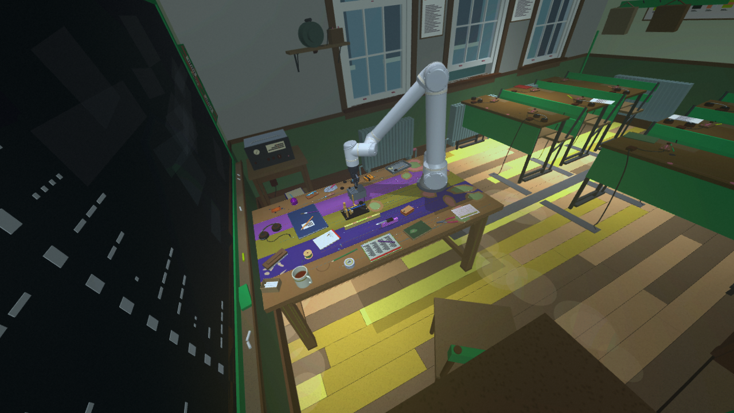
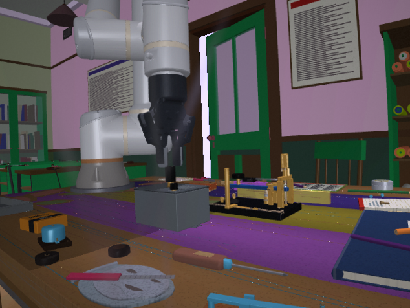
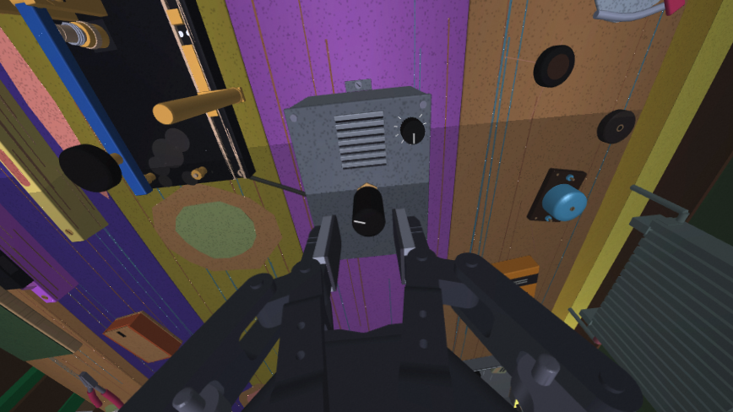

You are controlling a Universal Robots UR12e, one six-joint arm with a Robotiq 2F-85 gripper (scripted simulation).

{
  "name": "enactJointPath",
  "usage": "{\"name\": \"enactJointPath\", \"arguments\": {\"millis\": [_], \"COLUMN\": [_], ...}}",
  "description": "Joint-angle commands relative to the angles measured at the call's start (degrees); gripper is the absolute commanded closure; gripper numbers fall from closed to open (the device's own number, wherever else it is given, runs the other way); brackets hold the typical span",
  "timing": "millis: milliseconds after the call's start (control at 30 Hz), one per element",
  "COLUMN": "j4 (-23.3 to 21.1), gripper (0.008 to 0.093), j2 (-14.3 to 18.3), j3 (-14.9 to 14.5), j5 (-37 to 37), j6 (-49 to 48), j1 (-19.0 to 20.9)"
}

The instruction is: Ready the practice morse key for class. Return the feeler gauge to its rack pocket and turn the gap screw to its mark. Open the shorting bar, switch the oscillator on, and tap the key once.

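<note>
The grey oscillator box (image 2: 172, 206) (image 3: 361, 153) (image 1: 356, 193) sits on the purple strip just beside the brass morse key (image 2: 256, 195) (image 1: 355, 209), joined to it by a thin wire. A black switch knob (image 3: 368, 215) (image 2: 171, 179) stands on the box's top near a slotted grille and a smaller dial (image 3: 412, 130). My gripper (image 3: 365, 241) (image 2: 170, 159) hangs straight above that knob, open and holding nothing, its fingers raised clear on either side of it. The key's black base carries a blue lever, a black round knob (image 3: 89, 168) and brass posts.
A blue book (image 2: 374, 255) lies right of the key. Near the front edge lie a screwdriver (image 2: 212, 260), a round grey plate (image 2: 126, 286), two black discs (image 2: 118, 250), a blue bell (image 2: 54, 233) and an orange box (image 2: 41, 220). The arm's base (image 1: 432, 180) stands behind.
</note>
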Motion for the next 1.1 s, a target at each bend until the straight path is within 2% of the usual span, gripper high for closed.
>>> {"name": "enactJointPath", "arguments": {"millis": [0,100,433,667,900,1067], "j4": [0.0,0.0,0.1,3.7,4.5,6.9], "gripper": [0.0584,0.0534,0.0534,0.0534,0.0534,0.0534], "j2": [0.0,0.0,-0.1,-2.5,-2.9,-4.4], "j3": [0.0,0.0,-0.1,-1.4,-1.6,-2.6], "j5": [0.0,0.0,0.0,0.0,0.0,0.0], "j6": [0.0,0.0,0.0,0.0,0.0,0.0], "j1": [0.0,0.0,0.0,0.0,0.0,0.0]}}
